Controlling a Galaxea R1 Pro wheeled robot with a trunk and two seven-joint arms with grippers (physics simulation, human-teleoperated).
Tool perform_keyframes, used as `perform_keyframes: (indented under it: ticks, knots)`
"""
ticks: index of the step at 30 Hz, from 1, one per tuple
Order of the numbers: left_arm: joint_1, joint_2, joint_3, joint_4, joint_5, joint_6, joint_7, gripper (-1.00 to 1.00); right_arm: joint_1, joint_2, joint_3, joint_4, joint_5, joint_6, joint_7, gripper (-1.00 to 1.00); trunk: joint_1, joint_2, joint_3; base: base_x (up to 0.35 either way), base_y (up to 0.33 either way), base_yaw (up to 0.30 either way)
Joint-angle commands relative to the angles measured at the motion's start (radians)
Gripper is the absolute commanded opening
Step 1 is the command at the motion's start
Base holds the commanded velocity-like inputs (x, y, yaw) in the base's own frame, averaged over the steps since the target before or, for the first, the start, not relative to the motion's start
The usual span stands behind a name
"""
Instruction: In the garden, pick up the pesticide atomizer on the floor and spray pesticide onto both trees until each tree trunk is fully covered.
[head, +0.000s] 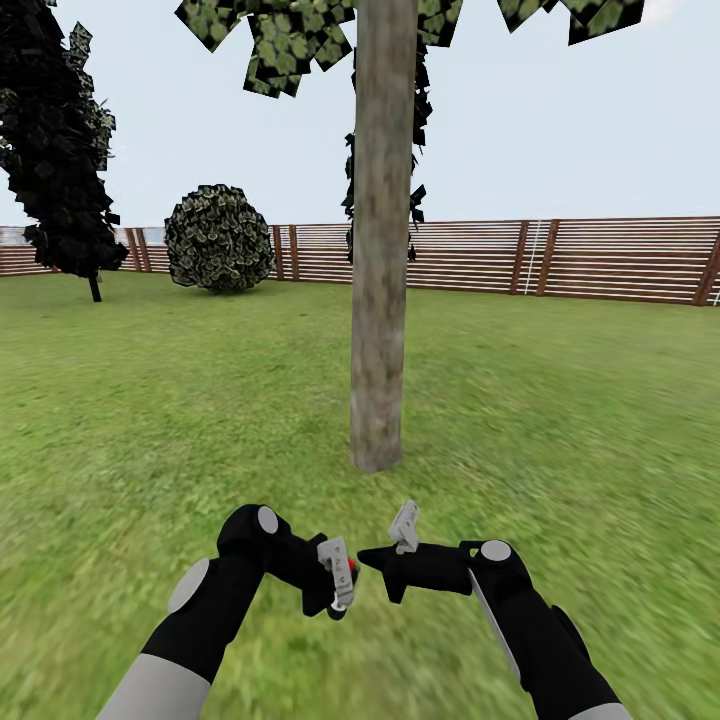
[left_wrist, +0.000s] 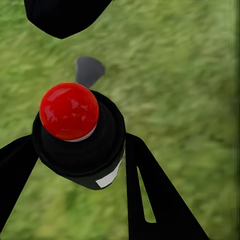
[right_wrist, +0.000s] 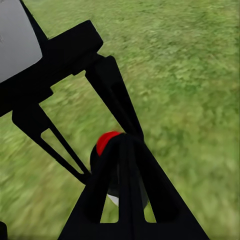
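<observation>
The atomizer (left_wrist: 82, 142) sits between the two black fingers (left_wrist: 150, 190) of the left gripper (head: 338, 580), red dot up and a pale strip on its lower side; the jaws are pinching it. In the head view it shows as a red speck (head: 353, 578) low at centre, just beside the pale finger. In the right wrist view it appears (right_wrist: 107, 150) partly behind a dark finger.

The right gripper (head: 385, 560) lies low, right of centre, just beside the left one; whether its jaws are spread or pressed together I cannot tell.

Grass (head: 560, 400) covers the lower half of the head view. One trunk (head: 382, 250) rises at centre, its bark mottled grey-brown. Beyond stand a round bush (head: 218, 238) at mid-left, a dark conifer (head: 55, 150) at upper left, and a slatted fence (head: 600, 258) across the middle.
</observation>
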Motion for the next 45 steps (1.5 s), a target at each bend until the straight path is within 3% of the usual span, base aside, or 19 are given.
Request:
perform_keyframes:
  ticks: [1,29,34,36,37,38,40,43,45]
  knots:
    - [-0.001,0.0,0.0,-0.001,-0.005,0.01,-0.007,-1.0,-0.001,0.001,-0.001,-0.002,0.004,0.008,0.005,-1.0,0.0,0.0,-0.001,0.0,0.0,0.0]
    - [-0.01,-0.008,0.0,-0.002,-0.005,0.012,-0.005,-1.0,-0.001,0.001,-0.001,-0.001,0.005,0.007,0.005,-1.0,0.0,0.0,-0.001,0.0,0.0,0.0]
    - [-0.01,0.01,0.002,-0.001,-0.009,0.011,-0.004,-1.0,-0.001,0.001,-0.001,-0.002,0.005,0.007,0.005,-1.0,0.0,0.0,-0.001,0.0,0.0,0.0]
    - [-0.01,0.035,0.002,-0.001,-0.039,0.011,-0.004,-1.0,-0.001,0.001,-0.001,-0.002,0.005,0.007,0.005,-1.0,0.0,0.0,-0.001,0.0,0.0,0.0]
    - [-0.01,0.046,0.003,0.0,-0.075,0.012,-0.004,-1.0,-0.001,0.001,-0.001,-0.002,0.005,0.008,0.005,-1.0,0.0,0.0,-0.001,0.0,0.0,0.0]
    - [-0.01,0.061,0.005,0.006,-0.154,0.011,-0.003,-1.0,-0.001,0.0,-0.001,-0.002,0.005,0.008,0.005,-1.0,0.0,0.0,-0.001,0.0,0.0,0.0]
    - [-0.01,0.075,0.018,0.028,-0.256,0.011,0.0,-1.0,-0.001,-0.001,-0.001,-0.002,0.005,0.008,0.005,-1.0,0.0,0.0,-0.001,0.0,0.0,0.0]
    - [-0.01,0.082,0.067,0.038,-0.292,0.011,0.01,-1.0,0.0,-0.002,0.0,-0.002,0.002,0.008,0.005,-1.0,0.0,0.0,-0.001,0.0,0.0,0.0]
    - [-0.01,0.086,0.172,0.042,-0.301,0.01,0.043,-1.0,0.0,-0.004,0.0,-0.002,-0.001,0.008,0.005,-1.0,0.0,0.0,-0.001,0.0,0.0,0.0]
